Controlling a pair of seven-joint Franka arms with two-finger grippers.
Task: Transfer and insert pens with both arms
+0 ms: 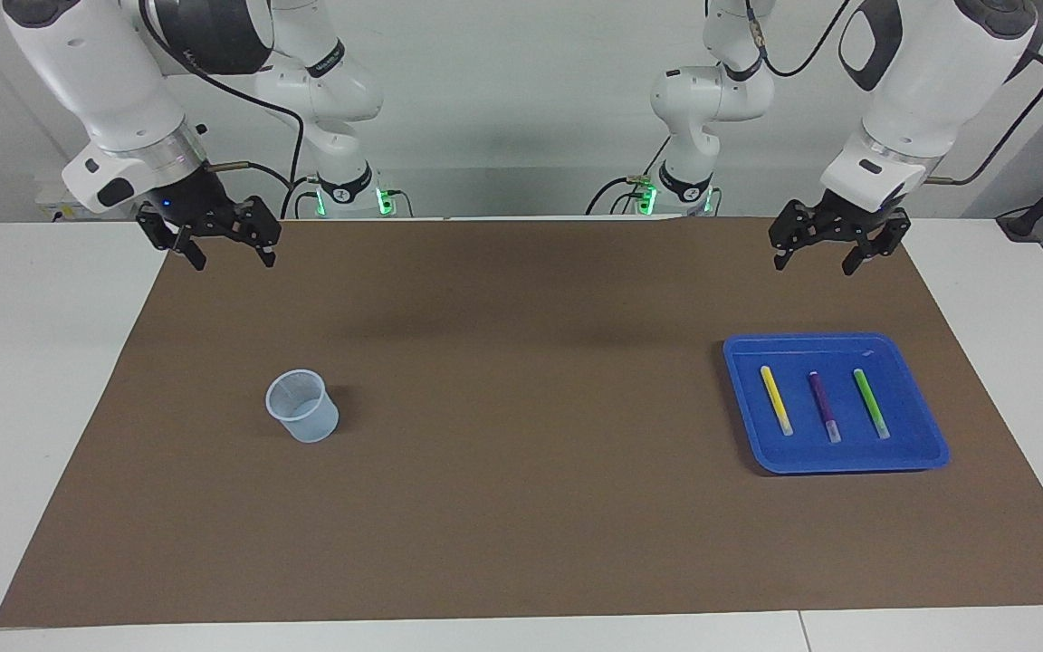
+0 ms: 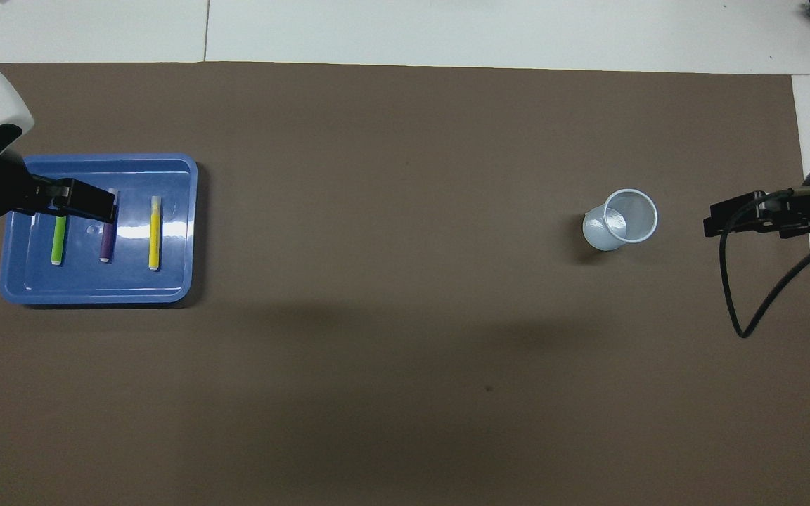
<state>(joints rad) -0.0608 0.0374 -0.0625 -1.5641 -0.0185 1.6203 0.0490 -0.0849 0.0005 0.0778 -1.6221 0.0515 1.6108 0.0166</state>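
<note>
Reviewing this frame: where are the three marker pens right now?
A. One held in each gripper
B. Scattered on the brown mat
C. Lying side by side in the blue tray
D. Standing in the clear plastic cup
C: the slim yellow marker pen, purple marker pen and green marker pen lie side by side in the shallow blue plastic tray.

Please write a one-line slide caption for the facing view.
Both open grippers, left and right, wait raised; yellow, purple, green pens lie in blue tray; cup stands empty.

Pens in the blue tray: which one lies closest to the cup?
The yellow pen; the purple pen is in the middle, the green pen outermost.
</note>
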